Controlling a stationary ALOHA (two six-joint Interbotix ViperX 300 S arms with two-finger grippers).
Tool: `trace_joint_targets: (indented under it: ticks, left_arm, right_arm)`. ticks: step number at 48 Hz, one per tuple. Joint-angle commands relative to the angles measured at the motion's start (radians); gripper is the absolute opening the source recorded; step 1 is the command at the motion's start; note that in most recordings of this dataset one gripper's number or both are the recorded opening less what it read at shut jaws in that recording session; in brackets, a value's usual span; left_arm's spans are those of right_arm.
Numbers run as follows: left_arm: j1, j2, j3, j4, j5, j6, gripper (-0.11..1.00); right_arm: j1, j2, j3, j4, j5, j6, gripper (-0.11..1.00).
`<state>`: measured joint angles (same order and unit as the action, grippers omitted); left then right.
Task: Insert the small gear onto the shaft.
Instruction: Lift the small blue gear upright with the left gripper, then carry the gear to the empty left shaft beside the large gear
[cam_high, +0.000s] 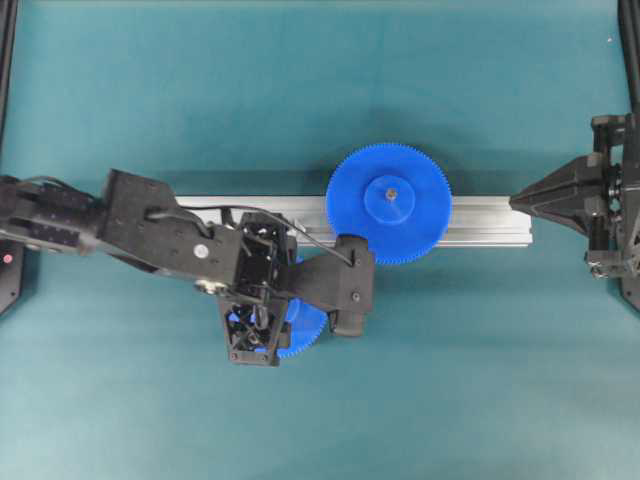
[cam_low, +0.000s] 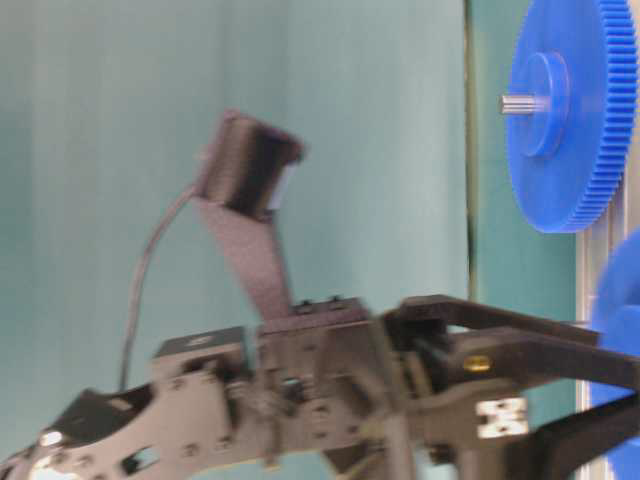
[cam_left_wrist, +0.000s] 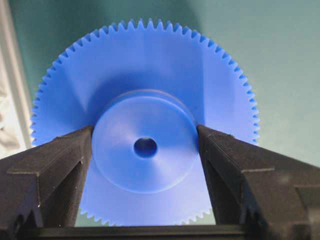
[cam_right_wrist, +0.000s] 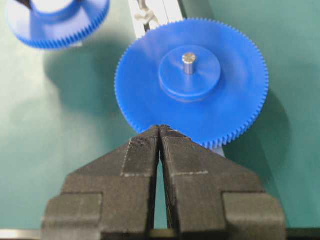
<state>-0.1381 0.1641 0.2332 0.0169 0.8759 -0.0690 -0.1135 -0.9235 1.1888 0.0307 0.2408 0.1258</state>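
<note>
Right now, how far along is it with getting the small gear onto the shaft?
Done: the left gripper is shut on the small gear, its fingers clamping the raised hub. In hand: the gear sits in that grip beside the rail. Left: seating it; its centre hole is empty, and a free shaft shows on the rail. The wide gear already sits on a pin. The right gripper waits shut.

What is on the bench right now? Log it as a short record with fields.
small gear: blue, held by its raised hub
left gripper: shut on the small gear, one finger on each side of the hub
right gripper: shut, empty, pointing at the large gear
large gear: blue, seated on the rail with a metal pin through its centre
surface: green cloth
</note>
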Motion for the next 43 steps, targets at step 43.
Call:
trace_joint_targets:
  ticks: [43]
  left_arm:
    - [0.1, -0.147, -0.04, 0.006, 0.089, 0.035, 0.71]
  right_arm:
    - [-0.003, 0.003, -0.011, -0.002, -0.005, 0.008, 0.09]
